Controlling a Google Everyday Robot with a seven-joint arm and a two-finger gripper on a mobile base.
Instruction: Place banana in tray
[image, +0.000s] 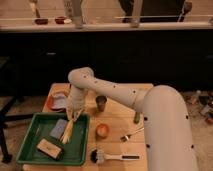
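Gripper (74, 116) over far right corner of tray (30, 145), touching banana (68, 131); finger state: opening. Banana over tray.

I see the gripper (75, 116) positioned low over the far right corner of the tray (31, 152), directly above the banana (68, 130). The banana hangs over the tray, one end at the gripper, beside a grey-blue block (58, 128). A tan sponge-like block (50, 148) sits nearer the front. On the wooden table (120, 112) I note an orange-rimmed plate (51, 103), a dark cup (101, 103), an orange fruit (102, 131), a fork (131, 134) and a brush (112, 156).
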